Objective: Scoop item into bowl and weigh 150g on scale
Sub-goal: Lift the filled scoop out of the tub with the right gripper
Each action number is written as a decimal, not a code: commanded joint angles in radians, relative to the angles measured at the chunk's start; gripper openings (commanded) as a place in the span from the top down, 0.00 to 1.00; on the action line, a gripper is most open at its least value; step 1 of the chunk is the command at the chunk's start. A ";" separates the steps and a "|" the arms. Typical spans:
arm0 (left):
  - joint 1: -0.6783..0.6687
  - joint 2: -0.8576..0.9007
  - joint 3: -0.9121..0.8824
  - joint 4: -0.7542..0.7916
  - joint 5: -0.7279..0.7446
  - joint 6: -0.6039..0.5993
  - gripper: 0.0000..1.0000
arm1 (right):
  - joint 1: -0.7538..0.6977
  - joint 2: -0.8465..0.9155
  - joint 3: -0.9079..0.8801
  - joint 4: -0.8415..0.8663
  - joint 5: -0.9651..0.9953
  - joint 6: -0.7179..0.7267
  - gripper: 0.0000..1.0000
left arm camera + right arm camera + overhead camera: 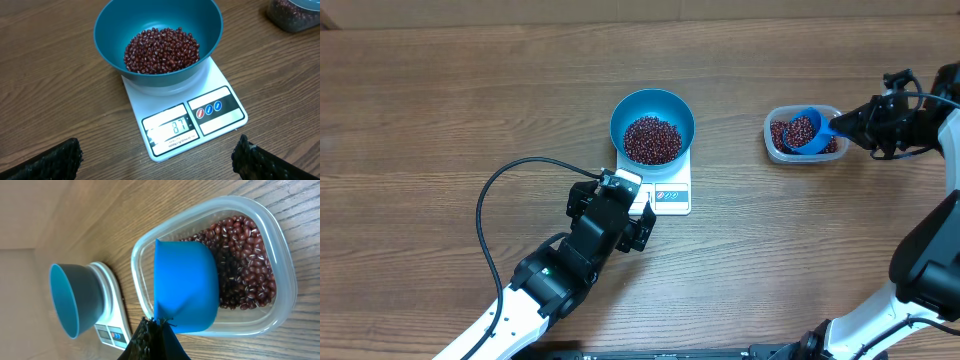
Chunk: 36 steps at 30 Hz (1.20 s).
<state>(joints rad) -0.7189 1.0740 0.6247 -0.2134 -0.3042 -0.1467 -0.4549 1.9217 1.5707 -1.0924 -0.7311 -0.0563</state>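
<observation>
Wood-grain table (440,80) fills every view. At right, the right claw (842,126) is closed on the scoop (807,131), which lies in the tub (775,150); its arm reaches in from the right edge. Lower centre, the left claw (159,150) hovers spread wide and empty just before the scale (672,196), arm angling up from lower left. Beans (652,139) heap in the bowl (625,112) on the scale; more lie in the tub.
</observation>
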 commanded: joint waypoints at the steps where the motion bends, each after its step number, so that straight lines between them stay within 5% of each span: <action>1: 0.006 0.006 -0.008 0.001 -0.017 0.019 0.00 | -0.030 0.003 0.001 0.000 -0.102 -0.006 0.96; 14: 0.006 0.006 -0.008 0.001 -0.017 0.019 0.00 | -0.064 0.003 0.001 -0.074 -0.238 -0.136 0.96; 36: 0.006 0.006 -0.008 0.001 -0.017 0.019 0.00 | -0.026 -0.043 0.065 -0.082 -0.420 -0.132 0.96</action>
<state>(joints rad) -0.7189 1.0740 0.6247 -0.2134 -0.3038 -0.1467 -0.5034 1.9224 1.5799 -1.1728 -1.0885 -0.1806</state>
